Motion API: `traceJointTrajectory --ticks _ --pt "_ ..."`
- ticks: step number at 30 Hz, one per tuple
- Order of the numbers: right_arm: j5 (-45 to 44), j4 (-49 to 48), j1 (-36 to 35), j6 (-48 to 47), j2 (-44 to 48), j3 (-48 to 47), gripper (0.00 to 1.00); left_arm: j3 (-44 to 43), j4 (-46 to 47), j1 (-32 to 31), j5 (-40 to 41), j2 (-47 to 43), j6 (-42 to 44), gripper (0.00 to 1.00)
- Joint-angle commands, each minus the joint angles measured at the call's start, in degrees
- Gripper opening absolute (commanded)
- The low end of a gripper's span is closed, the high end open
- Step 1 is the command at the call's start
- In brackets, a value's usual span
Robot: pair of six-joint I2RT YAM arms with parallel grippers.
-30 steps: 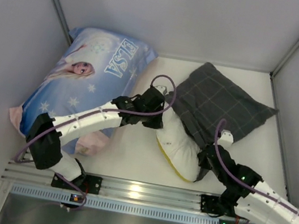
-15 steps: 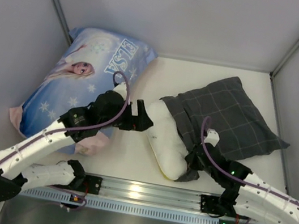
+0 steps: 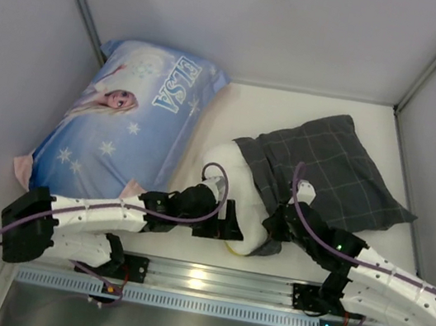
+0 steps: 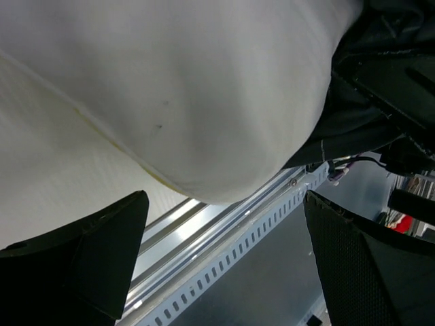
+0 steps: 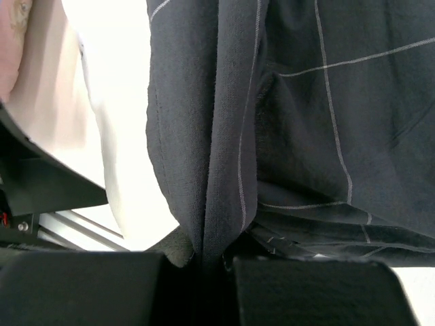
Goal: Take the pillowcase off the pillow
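The right gripper (image 5: pixel 200 261) pinches a fold of the soft dark grey pillowcase (image 5: pixel 319 136) with thin light lines. Its two black fingers (image 5: pixel 88 288) lie along the bottom, pressed tight on the cloth. The fold runs straight up from them. The plump white pillow (image 5: pixel 119 136) sits just left of the cloth, touching it. A black robot part (image 5: pixel 41 183) and a shiny metal rail (image 5: pixel 81 226) show at the lower left.

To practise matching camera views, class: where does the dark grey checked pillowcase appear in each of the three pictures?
Top external: the pillowcase lies right of centre.
Left wrist: a dark fold at the right, upper half.
Right wrist: the pillowcase fills most of the frame.
Shared landmark: the white pillow, beside the pillowcase in every view.
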State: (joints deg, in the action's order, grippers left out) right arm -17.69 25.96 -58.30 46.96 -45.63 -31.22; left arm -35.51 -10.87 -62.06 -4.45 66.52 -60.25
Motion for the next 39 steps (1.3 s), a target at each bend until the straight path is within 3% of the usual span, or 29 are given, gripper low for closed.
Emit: traceJointTrajectory --ticks 1,7,11,16,19,20,22,23,24,28,33,39 --pt "0.0 -2.2 -1.2 0.1 2.6 -3.1 0.00 0.3 10.3 -0.3 1.4 2.1 -2.5 0.99" --pt "0.1 -1.8 -1.4 0.2 3.6 -2.4 0.00 0.5 21.8 -0.4 -1.2 9.6 -3.9 0.99" --pt "0.1 -1.6 -1.5 0.0 3.7 -2.9 0.00 -0.8 22.6 -0.8 -2.1 14.4 -3.7 0.94" --pt "-0.2 -1.0 -1.6 -0.5 4.2 -3.0 0.00 0.7 22.4 -1.2 -0.4 13.9 -4.2 0.88" --pt "-0.3 -0.9 -1.7 -0.4 4.1 -2.9 0.00 0.7 22.4 -1.2 0.2 14.2 -3.9 0.67" --pt "-0.3 -0.9 -1.8 -0.5 3.9 -2.9 0.00 0.2 22.9 -1.2 0.0 14.7 -3.7 0.52" --pt "-0.3 -0.9 -1.9 -0.6 3.4 -2.8 0.00 -0.3 23.7 -1.2 -0.6 15.0 -3.0 0.32" --pt "-0.4 -0.9 -1.8 -0.6 3.2 -2.7 0.00 -1.4 23.1 -1.2 -0.7 15.0 -2.2 0.05" --pt "-0.5 -0.9 -1.9 -0.6 2.8 -2.6 0.00 -2.2 22.3 -1.2 -0.7 14.8 -1.7 0.00" --pt "-0.4 -0.9 -2.1 -1.1 1.6 -2.4 0.00 -6.2 16.3 -1.2 1.3 10.1 2.5 0.00" --pt "-0.3 -1.1 -2.3 -1.9 -1.2 -1.7 0.00 -11.1 1.8 -1.2 10.9 -6.4 7.8 0.00" --pt "-3.9 -2.8 -2.3 -1.7 -6.2 -0.4 0.00 -12.1 -12.4 -1.1 16.0 -25.1 7.9 0.00"
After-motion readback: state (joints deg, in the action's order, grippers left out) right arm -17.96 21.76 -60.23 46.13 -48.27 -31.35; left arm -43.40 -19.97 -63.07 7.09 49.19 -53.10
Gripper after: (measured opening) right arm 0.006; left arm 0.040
